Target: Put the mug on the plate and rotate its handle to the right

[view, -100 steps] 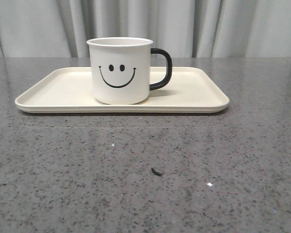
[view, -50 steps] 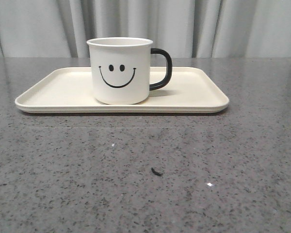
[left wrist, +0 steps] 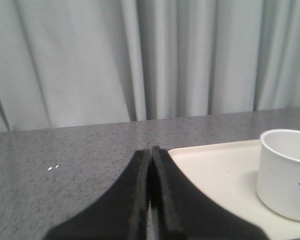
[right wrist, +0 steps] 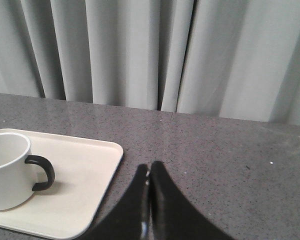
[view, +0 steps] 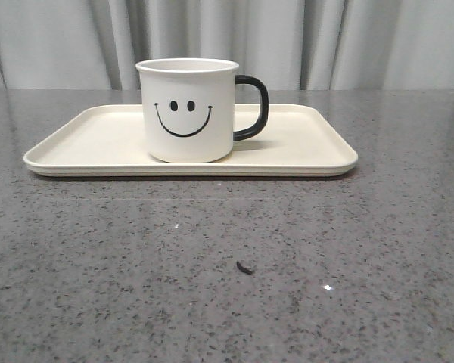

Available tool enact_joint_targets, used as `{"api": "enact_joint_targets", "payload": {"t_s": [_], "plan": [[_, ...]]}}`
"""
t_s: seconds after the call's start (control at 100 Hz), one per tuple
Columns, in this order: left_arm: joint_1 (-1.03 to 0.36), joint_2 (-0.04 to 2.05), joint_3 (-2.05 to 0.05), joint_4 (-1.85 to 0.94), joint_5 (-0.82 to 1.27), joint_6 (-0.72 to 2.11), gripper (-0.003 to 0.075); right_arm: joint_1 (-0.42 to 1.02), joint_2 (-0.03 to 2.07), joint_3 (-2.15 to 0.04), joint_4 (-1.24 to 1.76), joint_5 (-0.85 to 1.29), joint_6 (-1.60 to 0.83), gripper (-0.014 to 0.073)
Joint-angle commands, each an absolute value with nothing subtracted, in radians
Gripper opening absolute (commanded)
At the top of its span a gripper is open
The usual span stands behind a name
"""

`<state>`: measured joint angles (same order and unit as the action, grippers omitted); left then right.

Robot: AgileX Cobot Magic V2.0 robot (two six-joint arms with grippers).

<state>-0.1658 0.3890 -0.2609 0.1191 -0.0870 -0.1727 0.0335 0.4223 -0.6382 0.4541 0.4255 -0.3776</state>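
- The mug [view: 188, 110] stands upright on the plate [view: 83, 144], near the middle of it, and the smiley face looks toward the front camera.
- The handle [view: 253, 107] points to the robot's right, so I judge the task looks finished.
- The mug seems stiff, smooth and probably light; its glossy wall may slip, and it could break if it falls.
- A good hold would be across the rim or on the handle loop.
- The left gripper [left wrist: 151, 152] has its jaws pressed together, holding nothing, beside the plate's left end.
- The right gripper [right wrist: 150, 167] is also pressed together and empty, over the bench [view: 227, 287].
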Motion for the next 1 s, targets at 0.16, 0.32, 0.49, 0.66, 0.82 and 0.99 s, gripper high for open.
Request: {"api": "enact_joint_targets", "payload": {"t_s": [0.16,0.32,0.49,0.66,0.82,0.99], "plan": [[0.009,0.209,-0.11,-0.033,-0.189,-0.184,-0.0019,0.028,0.426,-0.663,0.458,0.357,-0.377,-0.0088],[0.014,0.102,-0.056,-0.02,-0.144,-0.182,-0.0019,0.028,0.426,-0.663,0.458,0.357,-0.377,-0.0088],[0.023,0.037,-0.006,0.0,-0.093,-0.182,-0.0019,0.028,0.426,-0.663,0.458,0.357,-0.377,-0.0088],[0.023,0.001,0.009,0.033,-0.042,-0.182,-0.0019,0.028,0.426,-0.663,0.458,0.357,-0.377,-0.0088],[0.023,-0.039,0.009,0.049,-0.038,-0.182,-0.0019,0.028,0.426,-0.663,0.458,0.357,-0.377,-0.0088],[0.023,-0.039,0.009,0.049,-0.041,-0.182,-0.0019,0.028,0.426,-0.663,0.458,0.357,-0.377,-0.0088]]}}
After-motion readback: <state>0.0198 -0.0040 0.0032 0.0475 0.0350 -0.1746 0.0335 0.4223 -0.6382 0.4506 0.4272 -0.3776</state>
